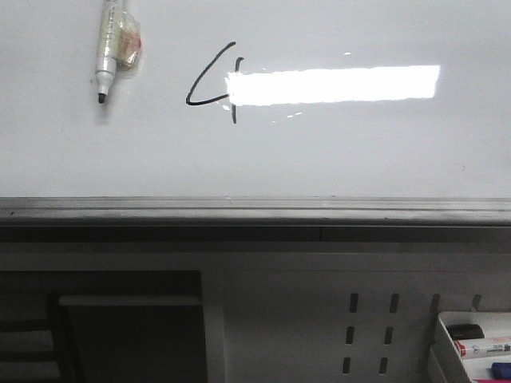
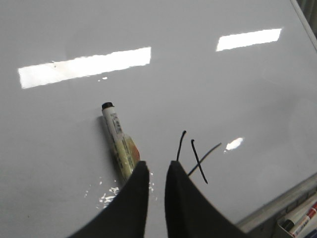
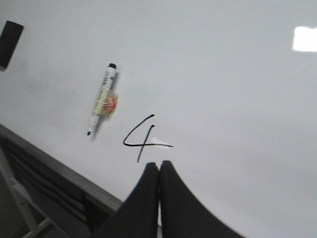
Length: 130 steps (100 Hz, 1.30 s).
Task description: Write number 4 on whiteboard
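Observation:
The whiteboard fills the upper part of the front view. The number 4 is drawn on it in thin black strokes, partly under the bright light reflection. It also shows in the left wrist view and the right wrist view. A marker with an uncapped black tip lies against the board to the left of the 4. My left gripper is almost shut and empty, with the marker beside one finger. My right gripper is shut and empty, just short of the 4. Neither gripper shows in the front view.
A grey metal ledge runs along the board's lower edge. Below it is a perforated grey panel and a white tray with spare markers at the lower right. A black eraser sits on the board far left of the marker.

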Each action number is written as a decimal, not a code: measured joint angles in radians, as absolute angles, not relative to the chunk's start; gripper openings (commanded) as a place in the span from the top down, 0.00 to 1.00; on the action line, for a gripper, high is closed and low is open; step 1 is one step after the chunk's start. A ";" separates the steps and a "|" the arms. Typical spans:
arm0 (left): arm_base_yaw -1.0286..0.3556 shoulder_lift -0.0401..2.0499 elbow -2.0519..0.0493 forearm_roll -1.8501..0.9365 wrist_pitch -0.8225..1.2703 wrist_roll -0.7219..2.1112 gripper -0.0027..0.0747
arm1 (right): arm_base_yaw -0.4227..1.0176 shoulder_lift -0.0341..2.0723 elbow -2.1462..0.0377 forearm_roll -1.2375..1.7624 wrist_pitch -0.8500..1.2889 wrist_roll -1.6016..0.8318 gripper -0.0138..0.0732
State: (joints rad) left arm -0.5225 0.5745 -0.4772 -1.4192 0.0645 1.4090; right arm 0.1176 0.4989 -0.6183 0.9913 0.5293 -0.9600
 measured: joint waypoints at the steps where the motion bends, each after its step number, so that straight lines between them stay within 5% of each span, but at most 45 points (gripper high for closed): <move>1: -0.523 0.560 -0.471 -1.417 0.068 1.409 0.99 | 0.118 0.482 -0.602 0.991 0.517 -0.964 0.90; 48: -0.523 0.121 -0.209 -1.469 0.083 1.409 0.99 | 0.118 0.022 -0.206 1.005 0.399 -1.005 0.90; 130: -0.523 0.083 -0.209 -1.493 0.056 1.409 0.99 | 0.118 0.005 -0.190 1.018 0.381 -1.009 0.90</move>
State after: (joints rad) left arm -0.5225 0.0828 -0.2087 -1.4931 0.0556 1.4090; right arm 0.1176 0.0054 -0.1903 1.0177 0.3814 -1.0089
